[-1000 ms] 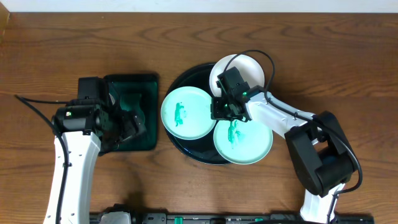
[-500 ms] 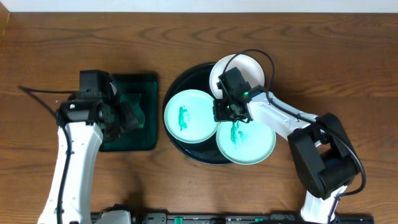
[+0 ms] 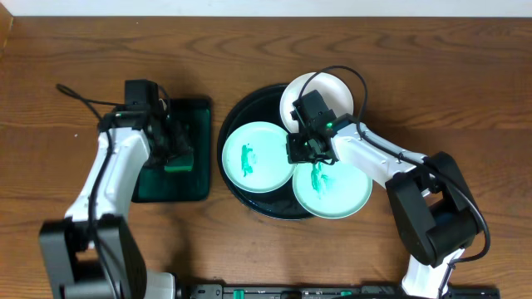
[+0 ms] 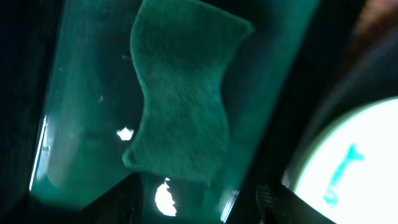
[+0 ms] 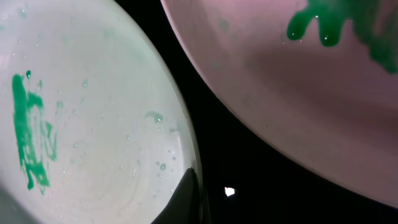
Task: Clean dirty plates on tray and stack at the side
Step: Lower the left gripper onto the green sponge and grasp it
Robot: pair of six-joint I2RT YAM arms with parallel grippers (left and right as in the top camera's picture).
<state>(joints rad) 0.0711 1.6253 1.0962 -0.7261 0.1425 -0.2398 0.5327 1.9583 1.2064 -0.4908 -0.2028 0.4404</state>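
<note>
**Sponge pickup with the plates held on the tray**

All three plates lie on the black tray (image 3: 249, 106). None is stacked on the bare table (image 3: 432, 75) yet. The nine-o'clock plate (image 3: 256, 158) and the five-o'clock plate (image 3: 332, 189) each carry a green smear at the centre. The one-o'clock plate (image 3: 332, 90) overhangs the tray rim, and the part of it that shows looks clean.

The right gripper (image 3: 302, 152) sits low at the tray centre, where the plate rims meet. Its wrist view shows one fingertip (image 5: 186, 194) against the rim of the nine-o'clock plate. The jaws are closed.

At nine o'clock from the black tray, the left gripper (image 3: 174, 156) hangs over the green tray (image 3: 170, 189). Its jaws stand apart, and the sponge (image 4: 180, 99) lies flat just ahead of them, not yet gripped.

Step in hand, as judged: collecting the sponge. Recommended procedure:
1. Centre the jaws across the sponge's narrow waist.
2. Descend until the tips nearly touch the tray floor, then close.
3. Lift straight up to clear the tray wall.
4. Keep the right arm steady, so the target plate does not slide when wiped.

Inventory:
- plates: three, two of them visibly smeared
- black tray: one
- green tray: one
- sponge: one
- arms: two
</note>
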